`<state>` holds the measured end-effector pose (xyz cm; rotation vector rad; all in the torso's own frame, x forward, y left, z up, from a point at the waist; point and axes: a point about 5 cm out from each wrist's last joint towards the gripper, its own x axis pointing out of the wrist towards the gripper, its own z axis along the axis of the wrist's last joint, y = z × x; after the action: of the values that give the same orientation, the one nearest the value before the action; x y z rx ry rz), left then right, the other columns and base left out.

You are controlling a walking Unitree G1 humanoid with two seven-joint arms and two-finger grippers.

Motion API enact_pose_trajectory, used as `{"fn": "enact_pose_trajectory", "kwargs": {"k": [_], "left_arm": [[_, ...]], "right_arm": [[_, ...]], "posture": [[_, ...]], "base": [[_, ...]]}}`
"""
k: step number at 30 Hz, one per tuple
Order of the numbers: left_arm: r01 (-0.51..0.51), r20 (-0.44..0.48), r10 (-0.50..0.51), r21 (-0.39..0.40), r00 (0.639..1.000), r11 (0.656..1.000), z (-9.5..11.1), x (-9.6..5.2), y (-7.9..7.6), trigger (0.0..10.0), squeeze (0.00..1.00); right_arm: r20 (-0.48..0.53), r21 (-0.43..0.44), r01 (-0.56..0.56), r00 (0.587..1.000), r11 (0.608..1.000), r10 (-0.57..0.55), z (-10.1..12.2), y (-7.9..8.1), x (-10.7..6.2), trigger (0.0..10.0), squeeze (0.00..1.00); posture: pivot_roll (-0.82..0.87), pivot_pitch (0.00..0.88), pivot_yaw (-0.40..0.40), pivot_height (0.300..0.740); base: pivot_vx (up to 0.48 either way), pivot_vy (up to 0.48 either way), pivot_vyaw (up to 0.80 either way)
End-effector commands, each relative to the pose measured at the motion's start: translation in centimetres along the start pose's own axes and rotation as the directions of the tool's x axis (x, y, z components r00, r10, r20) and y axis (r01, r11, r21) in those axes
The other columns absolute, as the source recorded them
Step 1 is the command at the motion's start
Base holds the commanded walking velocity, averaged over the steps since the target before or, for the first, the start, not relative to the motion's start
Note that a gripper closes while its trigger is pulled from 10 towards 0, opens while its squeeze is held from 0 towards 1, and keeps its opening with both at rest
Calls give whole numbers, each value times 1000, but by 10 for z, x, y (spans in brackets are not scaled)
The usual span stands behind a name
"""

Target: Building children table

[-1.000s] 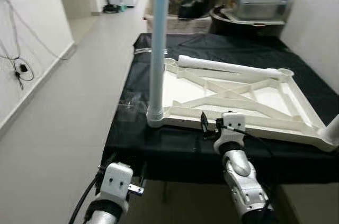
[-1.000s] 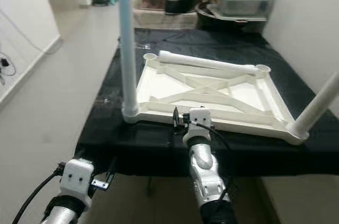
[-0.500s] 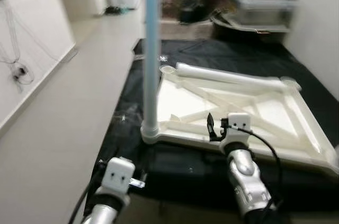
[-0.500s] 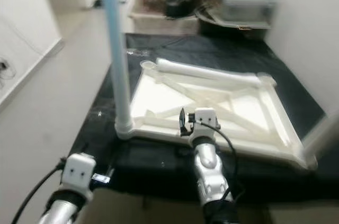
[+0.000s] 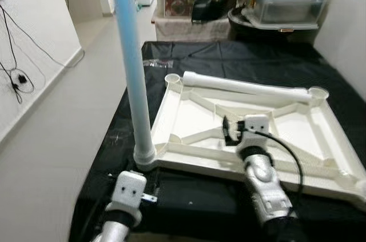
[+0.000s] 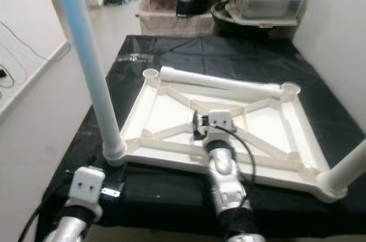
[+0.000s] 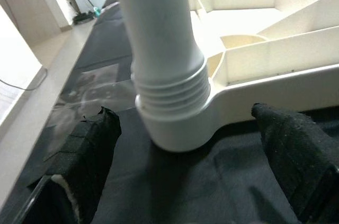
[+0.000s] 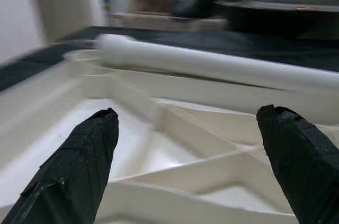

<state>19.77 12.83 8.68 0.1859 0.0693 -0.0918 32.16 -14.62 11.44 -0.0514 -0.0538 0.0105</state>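
Tabletop [image 6: 171, 113], white plastic, lies underside up on a surface draped in black cloth [image 6: 251, 62], ribs showing.

One blue-white leg [image 5: 132, 76] stands upright, screwed into the corner socket nearest the robot's left; a second leg [image 6: 349, 167] leans out of the near-right corner socket; a third leg [image 5: 246, 86] lies loose along the far edge, between two open corner sockets. Left gripper [image 7: 185, 144] sits low at the cloth, fingers spread wide to either side of the upright leg's threaded base, not touching it. Right gripper [image 8: 185, 150] hovers over the ribbed middle of the underside, fingers [image 8: 79, 160] wide apart, holding nothing. Storage bins [image 5: 286, 2] are stacked behind the surface.
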Motion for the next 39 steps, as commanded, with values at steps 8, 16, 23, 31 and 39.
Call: {"fn": "enact_pose_trajectory", "kwargs": {"k": [8,16,23,31,39], "left_arm": [[-27,2,26,7,1000,1000,-1,-4,4,10000,0],[-19,3,19,1,1000,1000,-1,-4,4,10000,0],[-9,10,9,2,1000,1000,0,-5,3,10000,0],[-7,13,7,6,1000,1000,0,-7,3,10000,0],[10,10,-10,8,1000,1000,0,-6,0,10000,0]], "right_arm": [[17,249,-391,916,886,400,18,2,23,10000,0],[-4,257,-826,518,501,856,39,-8,9,10000,0],[87,209,-944,277,254,957,62,11,7,10000,0],[81,180,-957,246,229,966,68,33,13,10000,0],[-330,74,-879,424,471,843,30,-43,22,10000,0]], "posture": [[104,0,-31,740],[103,0,-29,740],[107,0,-30,740],[119,0,-35,740],[105,0,-26,740]], "base": [[0,0,0],[0,0,0],[0,0,0],[0,0,0],[0,0,0]]}}
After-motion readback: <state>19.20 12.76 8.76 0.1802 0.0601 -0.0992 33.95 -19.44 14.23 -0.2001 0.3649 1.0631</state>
